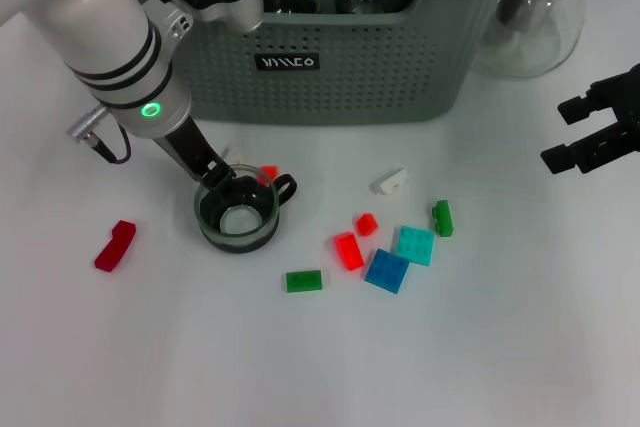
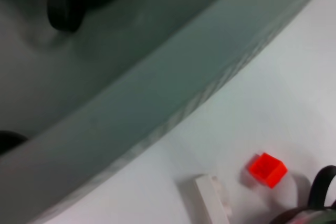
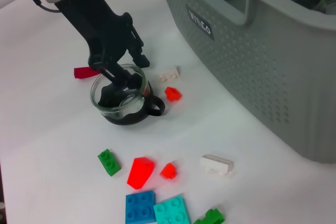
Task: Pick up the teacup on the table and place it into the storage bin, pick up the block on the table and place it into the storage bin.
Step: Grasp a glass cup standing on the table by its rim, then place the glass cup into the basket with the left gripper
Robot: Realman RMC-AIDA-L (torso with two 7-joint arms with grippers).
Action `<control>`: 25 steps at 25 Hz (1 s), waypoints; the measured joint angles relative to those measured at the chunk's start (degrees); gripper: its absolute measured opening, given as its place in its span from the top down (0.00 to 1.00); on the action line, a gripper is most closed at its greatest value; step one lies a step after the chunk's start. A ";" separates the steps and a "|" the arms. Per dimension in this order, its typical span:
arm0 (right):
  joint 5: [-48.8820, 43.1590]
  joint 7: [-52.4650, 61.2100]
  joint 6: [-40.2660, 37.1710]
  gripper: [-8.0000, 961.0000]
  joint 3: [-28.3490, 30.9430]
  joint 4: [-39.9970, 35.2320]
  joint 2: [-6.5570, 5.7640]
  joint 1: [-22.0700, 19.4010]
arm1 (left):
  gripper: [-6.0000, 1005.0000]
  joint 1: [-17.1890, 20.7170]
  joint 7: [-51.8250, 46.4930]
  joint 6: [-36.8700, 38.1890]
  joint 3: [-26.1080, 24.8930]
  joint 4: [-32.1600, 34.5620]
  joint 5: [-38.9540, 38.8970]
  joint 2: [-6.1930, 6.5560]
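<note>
Neither item is binned yet: the left gripper [image 1: 222, 184] has its jaws straddling the rim of the teacup [image 1: 238, 215], which sits on the surface before the storage bin [image 1: 400, 57], blocks unpicked, right gripper [image 1: 590, 137] idle, jaws apart.

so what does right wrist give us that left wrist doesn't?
Only right wrist: the left tool with its fingers at the teacup rim, one of them inside, plus the far red block, the green, blue and teal blocks near the camera, and the bin's black label.

Only left wrist: a close look down over the bin rim, with a dark item inside.

Both: the storage bin, the small red block, a white block and the teacup's black handle.
</note>
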 joint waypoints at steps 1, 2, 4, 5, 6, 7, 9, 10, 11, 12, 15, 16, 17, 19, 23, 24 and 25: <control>0.00 0.00 0.00 0.02 0.00 0.00 0.00 0.04 | 0.44 0.00 -0.02 -0.20 0.00 -0.10 0.00 0.01; 0.00 0.01 0.00 0.02 0.00 0.00 0.01 0.09 | 0.46 0.01 -0.01 -0.44 -0.02 -0.17 0.00 0.02; 0.00 0.04 0.00 0.02 0.00 0.00 0.01 0.22 | 0.50 0.16 0.10 -0.58 -0.03 -0.19 0.00 0.01; 0.00 0.05 0.00 0.02 0.00 0.00 0.01 0.25 | 0.53 0.18 0.18 -0.62 -0.04 -0.31 0.00 -0.01; 0.00 0.05 0.00 0.02 0.00 0.00 0.01 0.26 | 0.55 0.19 0.26 -0.71 -0.05 -0.50 0.00 -0.04; 0.00 0.06 0.02 0.02 0.00 0.00 0.01 0.29 | 0.57 0.19 0.29 -0.79 -0.06 -0.66 0.00 -0.07; 0.00 0.07 0.17 0.02 0.00 0.00 0.01 0.34 | 0.61 0.19 0.29 -1.01 -0.09 -0.90 0.00 -0.08; 0.00 0.07 0.26 0.02 0.00 0.00 0.01 0.37 | 0.69 0.19 0.27 -1.08 -0.09 -0.91 0.00 -0.08; 0.00 0.07 0.33 0.02 0.00 0.00 0.01 0.37 | 0.77 0.19 0.27 -1.10 -0.08 -0.92 0.00 -0.09; 0.00 0.08 0.34 0.02 0.00 0.00 0.01 0.37 | 0.84 0.18 0.25 -1.12 -0.08 -0.92 0.00 -0.09; 0.00 0.08 0.40 0.02 0.00 0.00 0.01 0.37 | 0.90 0.17 0.21 -1.11 -0.10 -0.93 0.00 -0.09; 0.00 0.07 0.40 0.02 0.00 0.00 0.01 0.37 | 0.92 0.10 0.18 -0.98 -0.40 -0.93 0.00 -0.03; 0.00 0.05 0.40 0.02 0.00 0.00 0.00 0.37 | 0.94 0.08 0.18 -0.94 -0.45 -0.92 0.00 -0.03; 0.00 0.04 0.40 0.02 0.01 0.00 0.01 0.37 | 0.94 0.08 0.18 -0.65 -0.60 -0.68 0.00 -0.02; 0.00 0.02 0.60 0.02 0.07 0.00 0.00 0.37 | 0.94 0.38 0.18 1.17 -1.31 1.55 -0.02 0.00; -0.04 0.02 0.75 0.02 0.08 0.00 0.01 0.37 | 0.94 0.55 0.18 1.72 -1.50 2.19 -0.03 0.00; -0.17 0.01 0.89 0.02 0.08 0.00 0.01 0.37 | 0.94 0.75 0.19 2.46 -1.82 3.11 -0.05 0.00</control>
